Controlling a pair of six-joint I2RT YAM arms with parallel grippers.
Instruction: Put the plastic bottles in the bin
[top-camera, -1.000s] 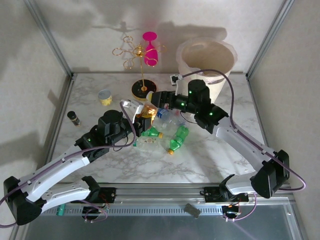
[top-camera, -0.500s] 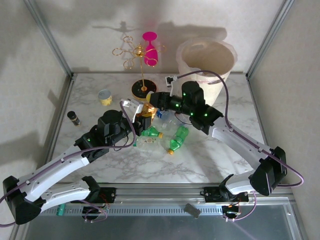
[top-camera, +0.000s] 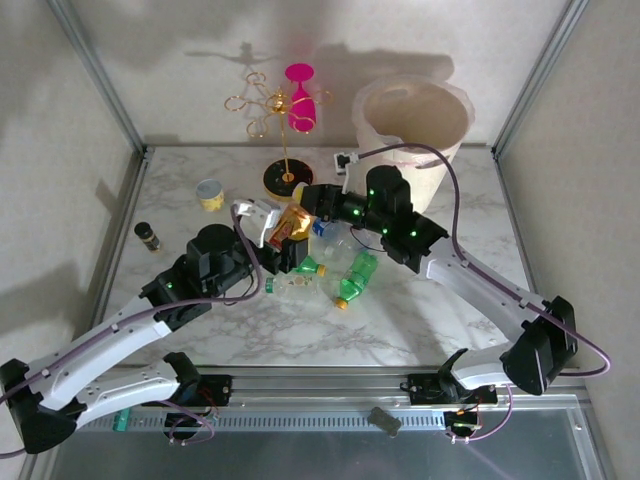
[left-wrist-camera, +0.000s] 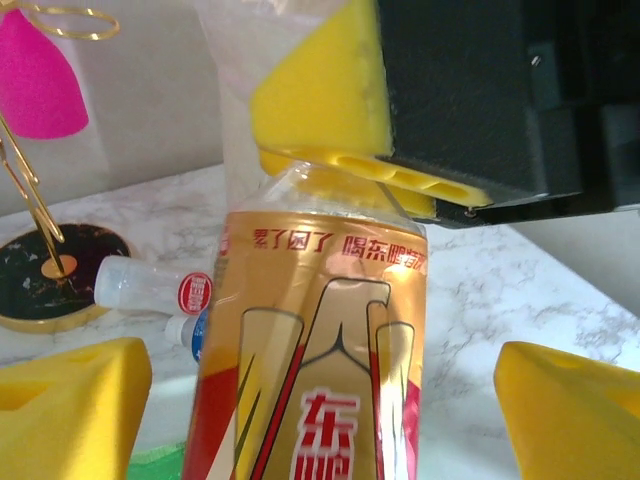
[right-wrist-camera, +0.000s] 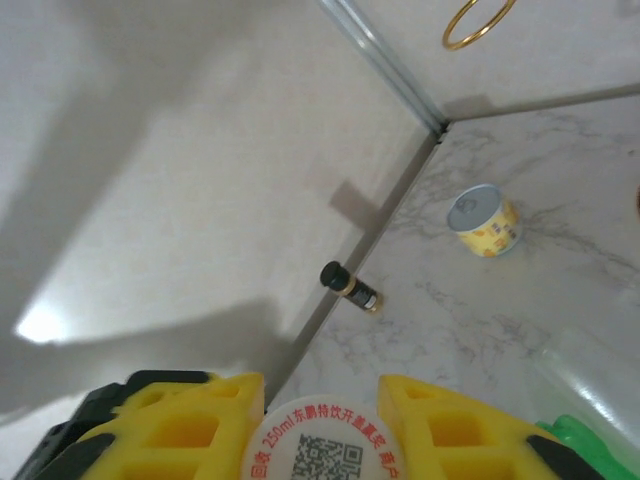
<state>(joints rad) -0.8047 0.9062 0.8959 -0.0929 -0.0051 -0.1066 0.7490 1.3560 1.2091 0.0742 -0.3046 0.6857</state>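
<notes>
Gripping the copper-brown bottle (top-camera: 293, 226) by one end, the right fingers (right-wrist-camera: 195, 425) are closed on it. The right wrist view shows a yellow pad pressed on each side of the bottle's round white end, which carries a printed code. The left fingers (left-wrist-camera: 70, 400) stand wide apart, one yellow pad on either side of the same bottle's gold and red label. Each pad is clear of the bottle, so they hold nothing.

From the top view this bottle lies between the two wrists, near the middle of the tabletop (top-camera: 400, 320). Just beside it is a loose cluster of green bottles (top-camera: 357, 272) and clear bottles (top-camera: 338, 236), all lying on their sides. The bin (top-camera: 455, 130) stands upright at the far right corner, beyond the right arm and near some of the bottles.

A yellow tub (top-camera: 209, 193) and a dark vial (top-camera: 147, 235) sit on the left. A gold wire stand (top-camera: 285, 140) with a pink glass (top-camera: 299, 100) stands at the back.
</notes>
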